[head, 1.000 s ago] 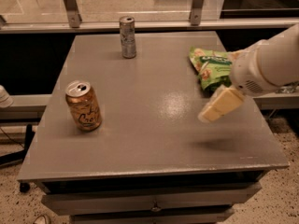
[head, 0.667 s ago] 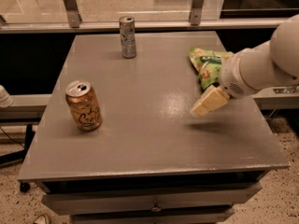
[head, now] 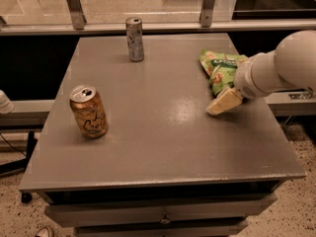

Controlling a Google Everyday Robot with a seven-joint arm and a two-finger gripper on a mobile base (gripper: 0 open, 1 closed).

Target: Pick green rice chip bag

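The green rice chip bag (head: 220,68) lies on the grey table (head: 163,127) near its right edge, bright green with a darker label band. My gripper (head: 221,102) comes in from the right on a white arm, just in front of the bag's near end and low over the table, partly covering the bag's right side. An orange-gold soda can (head: 88,111) stands at the left. A slim silver can (head: 134,39) stands at the back.
A railing with metal posts (head: 74,4) runs behind the table. A drawer front (head: 163,214) sits below the table's front edge. A white object (head: 5,103) shows at the far left. Speckled floor surrounds the table.
My gripper has moved left and toward the far side of the table, ending close to the near end of the green bag. The bag and both cans have not moved.
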